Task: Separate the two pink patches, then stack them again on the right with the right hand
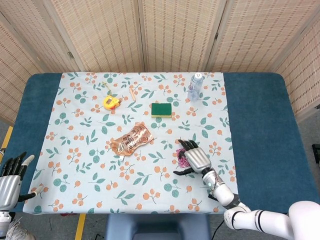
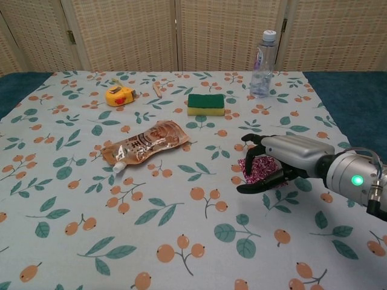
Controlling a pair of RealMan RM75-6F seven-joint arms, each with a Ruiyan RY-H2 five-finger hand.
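The pink patterned patches [image 2: 256,170] lie as one small square on the floral cloth, right of centre; I cannot tell the two layers apart. My right hand [image 2: 279,158] arches over them and hides most of the square. Its fingertips [image 2: 247,141] come down past the patches' left edge, and the thumb points left along the near side. In the head view only a pink sliver of the patches [image 1: 180,155] shows beside the right hand [image 1: 195,157]. My left hand [image 1: 10,175] hovers with fingers apart off the table's near left corner, holding nothing.
A copper pouch [image 2: 143,142] lies left of the patches. Further back are a green sponge [image 2: 205,103], a yellow tape measure [image 2: 119,96] and a water bottle [image 2: 262,64]. The blue table edge [image 1: 257,130] runs along the right of the cloth.
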